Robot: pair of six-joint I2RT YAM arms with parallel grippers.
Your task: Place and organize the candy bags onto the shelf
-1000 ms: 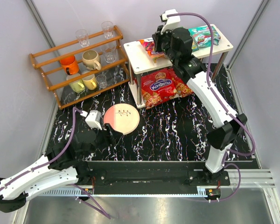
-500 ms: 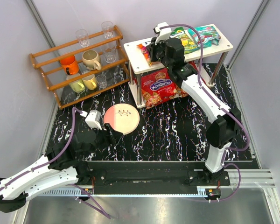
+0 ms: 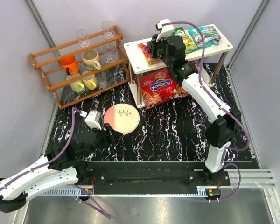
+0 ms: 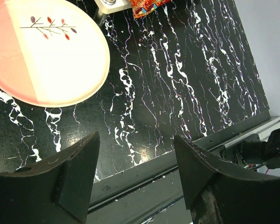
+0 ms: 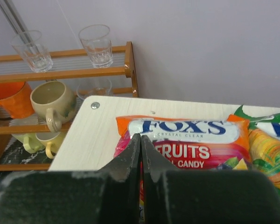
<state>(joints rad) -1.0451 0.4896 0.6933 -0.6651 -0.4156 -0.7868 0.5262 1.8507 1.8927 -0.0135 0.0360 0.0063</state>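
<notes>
The white two-tier shelf (image 3: 135, 55) stands at the back right. On its top lie a small orange bag (image 3: 146, 48), a yellow-green bag (image 3: 184, 38) and a teal bag (image 3: 205, 35). A large red bag with a blue oval logo (image 3: 161, 86) lies on the lower tier, over another red bag. My right gripper (image 3: 154, 49) is shut, its tips over the orange bag (image 5: 186, 140) on the shelf top (image 5: 88, 135). I cannot tell if any film is pinched. My left gripper (image 4: 136, 137) is open and empty, well above the table near the plate.
A pink-and-cream plate (image 3: 122, 118) lies on the black marbled table in front of the left arm, also in the left wrist view (image 4: 46, 51). An orange-brown wooden rack (image 3: 79, 65) with cups and glasses stands at the back left, close to the shelf's left end.
My right gripper moved a little down and left over the orange bag, and more of the yellow-green bag now shows. The left arm has not moved.
</notes>
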